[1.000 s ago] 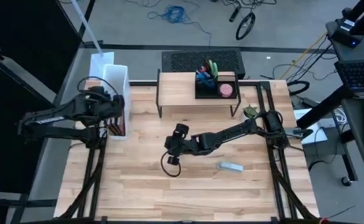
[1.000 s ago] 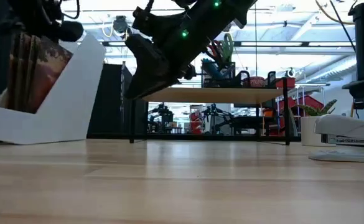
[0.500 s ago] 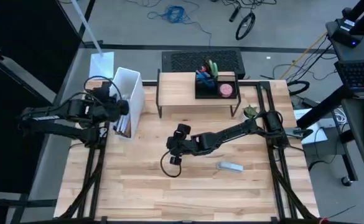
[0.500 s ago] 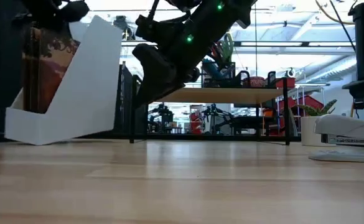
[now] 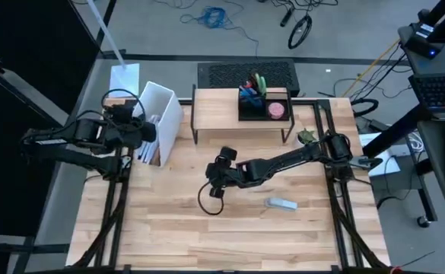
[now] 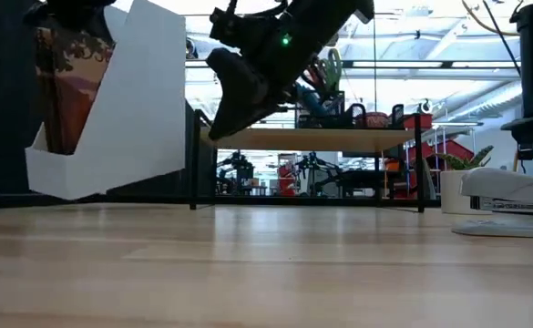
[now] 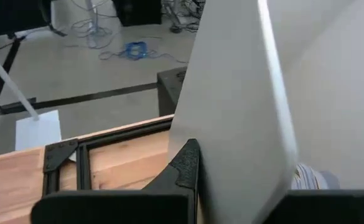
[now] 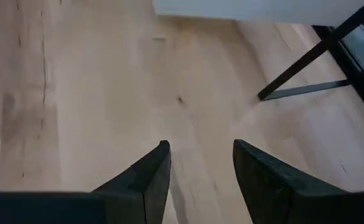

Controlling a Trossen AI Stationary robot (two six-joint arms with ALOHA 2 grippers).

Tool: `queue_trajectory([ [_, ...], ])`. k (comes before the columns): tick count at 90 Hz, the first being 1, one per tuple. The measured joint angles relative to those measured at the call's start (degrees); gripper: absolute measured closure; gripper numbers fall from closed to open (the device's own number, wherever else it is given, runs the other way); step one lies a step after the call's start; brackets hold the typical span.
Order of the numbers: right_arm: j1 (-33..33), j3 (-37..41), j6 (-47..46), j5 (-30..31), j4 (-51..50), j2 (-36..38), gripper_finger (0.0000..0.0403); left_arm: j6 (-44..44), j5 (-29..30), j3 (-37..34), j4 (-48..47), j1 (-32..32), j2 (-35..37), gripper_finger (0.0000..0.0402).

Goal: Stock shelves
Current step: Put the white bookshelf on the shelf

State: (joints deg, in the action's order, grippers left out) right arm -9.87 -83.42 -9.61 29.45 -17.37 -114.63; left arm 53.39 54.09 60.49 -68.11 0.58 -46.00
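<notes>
high view: the left gripper clamps the white file box at frame left, tilted, beside the shelves at upper centre, whose long axis runs left-right; likely the box goes on top next. low view: the box hangs clear of the table. right wrist view: the right gripper hovers empty, fingers apart.

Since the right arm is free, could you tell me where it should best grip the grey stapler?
Grip the grey stapler across its narrow middle, from above: it lies flat, and the open right gripper could likely span its width.
</notes>
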Motion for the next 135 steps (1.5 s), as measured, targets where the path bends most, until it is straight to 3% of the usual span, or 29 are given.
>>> queue_trajectory([
  [24, 0.02, 0.02, -0.36, 2.37, -4.26, 1.46, 0.0248, -2.94, 0.44, 3.83, 0.43, 0.7, -0.07, 0.0401],
  [54, 0.02, 0.03, -1.73, 2.02, 1.82, 1.15, 0.0248, -6.34, -2.29, 6.49, 0.08, 0.7, -0.11, 0.0401],
  [90, 0.02, 9.2, 1.0, 1.57, 29.87, -1.12, 0.0248, -9.41, -7.71, 7.01, -0.13, 4.62, -0.11, 0.0401],
  [110, -0.26, 9.33, 3.96, 2.13, 43.73, -10.98, 0.0248, -9.33, -8.58, 7.01, -0.59, 8.14, 0.06, 0.0401],
  [123, -0.16, 8.14, 11.58, 2.07, 54.17, -16.61, 0.0248, -9.18, -9.11, 7.56, -0.53, 9.57, 0.37, 0.0401],
  [135, 0.42, 4.76, 16.0, 3.06, 55.34, -21.16, 0.0248, -9.15, -8.77, 8.61, -0.84, 10.37, 0.66, 0.0401],
])
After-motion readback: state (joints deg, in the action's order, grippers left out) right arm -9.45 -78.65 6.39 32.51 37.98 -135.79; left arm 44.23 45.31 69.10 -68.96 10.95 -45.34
